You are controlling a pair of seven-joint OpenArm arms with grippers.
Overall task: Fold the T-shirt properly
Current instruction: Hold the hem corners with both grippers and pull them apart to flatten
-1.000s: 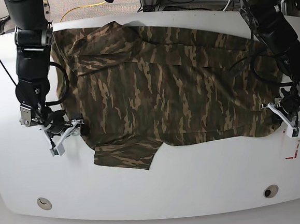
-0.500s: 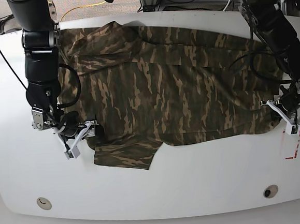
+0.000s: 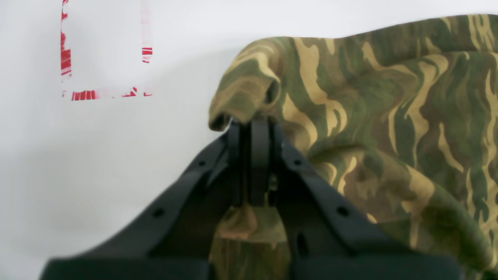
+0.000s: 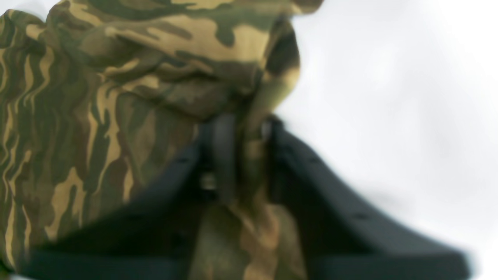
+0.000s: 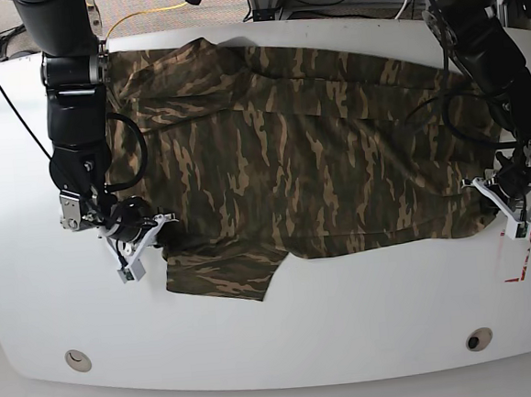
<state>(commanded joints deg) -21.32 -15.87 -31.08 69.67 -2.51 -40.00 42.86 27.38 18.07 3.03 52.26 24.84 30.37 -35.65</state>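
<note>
1. Since the earliest base frame the right gripper point(image 5: 145, 234) has slid inward from beside the cloth to the T-shirt's point(image 5: 289, 151) near corner, and the left gripper point(image 5: 503, 200) has stayed almost in place at the opposite corner; the shirt itself has barely shifted.
2. Base view: the T-shirt lies spread on the white surface point(image 5: 348, 311), its long axis running side to side across the view. One short sleeve point(image 5: 224, 275) sticks out toward the near edge at the view's left, so the shoulders lie on that side and the hem point(image 5: 473, 145) faces the view's right. Red marks point(image 5: 518, 271) sit on the surface near the left gripper.
3. Left wrist view: the left gripper point(image 3: 251, 128) is pinched together on a bunched fold of the T-shirt point(image 3: 389, 109), with cloth showing between its fingers point(image 3: 260, 155). A red-edged outline point(image 3: 101, 93) lies well apart on the surface point(image 3: 97, 163).
4. Right wrist view (blurred): the right gripper point(image 4: 243, 132) is clamped on a gathered edge of the T-shirt point(image 4: 97, 116), which lifts above the fingers point(image 4: 223, 147).
</note>
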